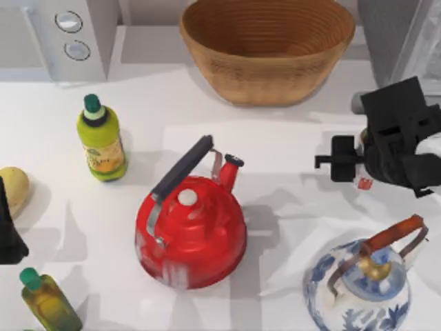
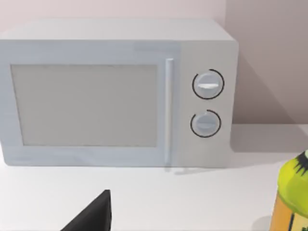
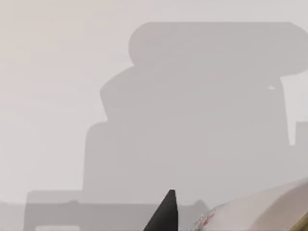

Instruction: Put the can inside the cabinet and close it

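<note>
While my left arm sits parked at the worktop's (image 1: 289, 138) left edge, the right tool (image 1: 358, 167) hovers at the right side, directly over the can (image 1: 364, 183), whose white, red-marked wall peeks out beneath it. Whether the tool is spread or pinching the can I cannot tell. The cabinet (image 1: 389, 34) stands at the far right corner, just beyond the tool.
</note>
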`<state>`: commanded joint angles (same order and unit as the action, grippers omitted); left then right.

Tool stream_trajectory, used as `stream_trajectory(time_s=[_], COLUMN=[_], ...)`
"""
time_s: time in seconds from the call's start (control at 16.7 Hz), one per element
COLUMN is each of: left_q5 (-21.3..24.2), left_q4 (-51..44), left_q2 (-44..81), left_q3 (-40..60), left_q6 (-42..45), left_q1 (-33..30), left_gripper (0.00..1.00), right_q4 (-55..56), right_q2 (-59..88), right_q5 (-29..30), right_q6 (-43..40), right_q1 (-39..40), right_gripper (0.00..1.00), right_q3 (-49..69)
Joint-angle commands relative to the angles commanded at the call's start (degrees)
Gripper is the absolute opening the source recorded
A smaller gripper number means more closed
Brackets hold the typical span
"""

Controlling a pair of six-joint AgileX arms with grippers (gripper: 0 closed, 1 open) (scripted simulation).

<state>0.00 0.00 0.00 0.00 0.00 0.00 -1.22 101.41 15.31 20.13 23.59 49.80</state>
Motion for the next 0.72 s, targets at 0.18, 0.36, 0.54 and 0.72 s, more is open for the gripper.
stream_trajectory(time_s=[0.18, 0.36, 0.54, 0.72], left_q5=[0.0, 0.0, 0.0, 0.0], left_q4=[0.0, 0.0, 0.0, 0.0], left_q2=[0.0, 0.0, 0.0, 0.0], left_q3=[0.0, 0.0, 0.0, 0.0], left_q6=[0.0, 0.0, 0.0, 0.0], left_q1=[0.0, 0.0, 0.0, 0.0], left_gripper=[1.0, 1.0, 1.0, 1.0], right_q4=[-9.24, -21.36, -29.42, -32.13], right_q2=[-2.69, -6.25, -10.56, -12.91], right_q5=[-0.06, -0.13, -0.26, -0.44], right_q6=[0.03, -0.02, -0.21, -0.44], right_q1=[-0.09, -0.08, -0.14, -0.29], right_gripper=[0.0, 0.0, 0.0, 0.0], right_q3=[5.08, 10.51, 15.89, 18.3])
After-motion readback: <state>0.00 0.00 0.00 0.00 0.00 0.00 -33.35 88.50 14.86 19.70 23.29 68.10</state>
